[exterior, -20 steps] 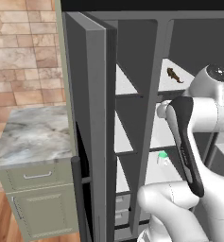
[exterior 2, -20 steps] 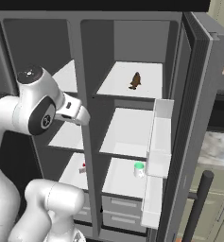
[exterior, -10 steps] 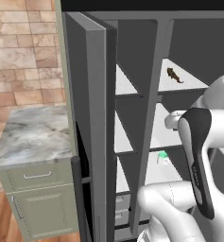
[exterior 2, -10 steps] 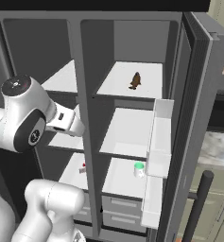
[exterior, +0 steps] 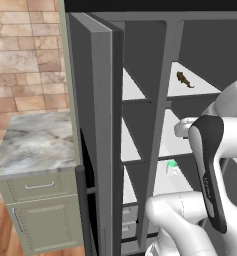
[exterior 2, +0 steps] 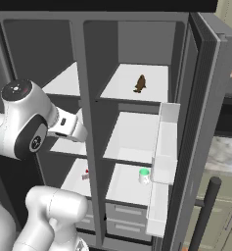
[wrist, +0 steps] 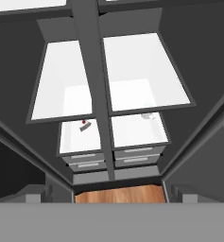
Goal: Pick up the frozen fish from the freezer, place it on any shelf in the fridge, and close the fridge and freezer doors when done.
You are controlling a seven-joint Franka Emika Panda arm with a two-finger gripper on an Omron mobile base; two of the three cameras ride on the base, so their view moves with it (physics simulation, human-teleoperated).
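White shelf [exterior 2: 132, 81], topmost in the fridge [exterior 2: 137, 44], the wider half of the dark grey unit, carries the frozen fish [exterior 2: 140, 83]. The fish lies flat and alone near the middle of the board. It sits higher than the fingers [wrist: 186, 193] and across the centre divider from them. The fingers stand spread wide, released, with nothing between them, facing down past the lower shelves.

Step in hand, as judged: the transfer looks complete and the closing of the doors is not yet done. The freezer door [exterior: 95, 125] and the fridge door [exterior 2: 205, 98] both stand swung wide, one to either side of the fingers. The next move calls for bringing the arm clear of the opening and then pushing each slab home. The fridge door's white bins [exterior 2: 165, 142] must pass the shelf edges.

Below the fingers are a green-capped bottle [exterior 2: 144, 175] in the fridge, a red-and-white item [wrist: 85, 124] in the freezer [exterior 2: 54, 49], grey drawers [wrist: 132, 160] and wood floor [wrist: 118, 193]. Beyond the freezer door stand a marble bench [exterior: 35, 145] and a brick wall [exterior: 25, 60].
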